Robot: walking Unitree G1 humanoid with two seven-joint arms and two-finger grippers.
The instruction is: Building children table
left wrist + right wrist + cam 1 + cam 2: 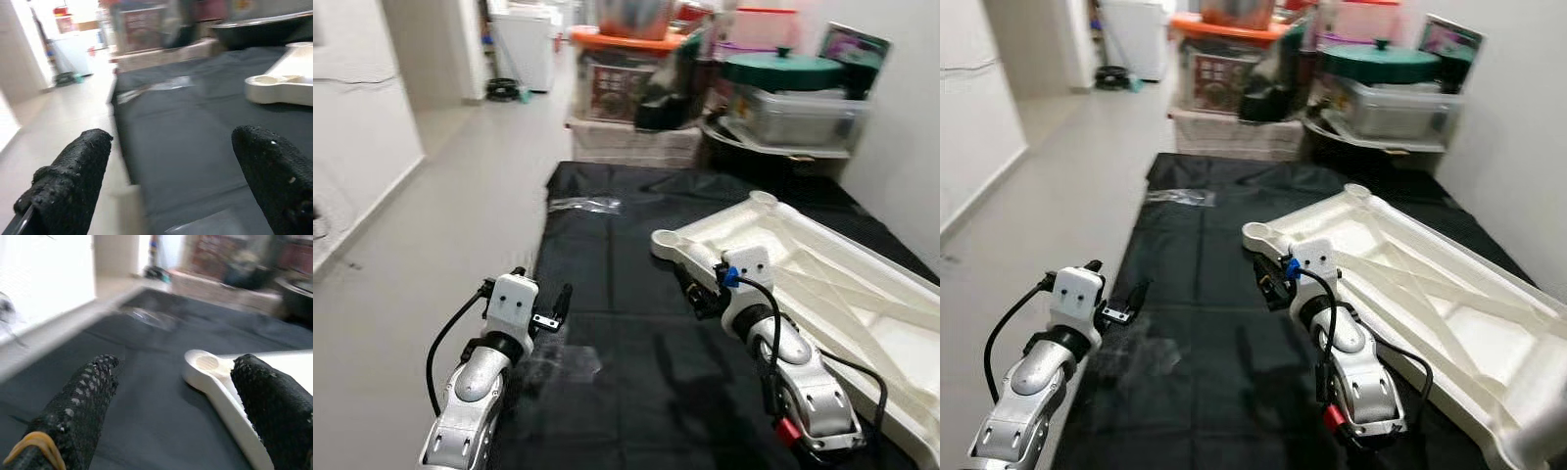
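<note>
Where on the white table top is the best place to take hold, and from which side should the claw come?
Probably the rounded leg socket at the near corner of the white table top. It sticks out over the black mat, with open space around it. The right claw, open, is just beside it and could come from the robot's left, closing across the rim.

Both silver arms reach forward and low, elbows bent, wrists level. The left pincer (551,311) points ahead with its two black fingers (73,181) spread wide apart and nothing between them. The right pincer (1271,282) angles slightly inward, its fingers (80,406) likewise parted and empty.
</note>
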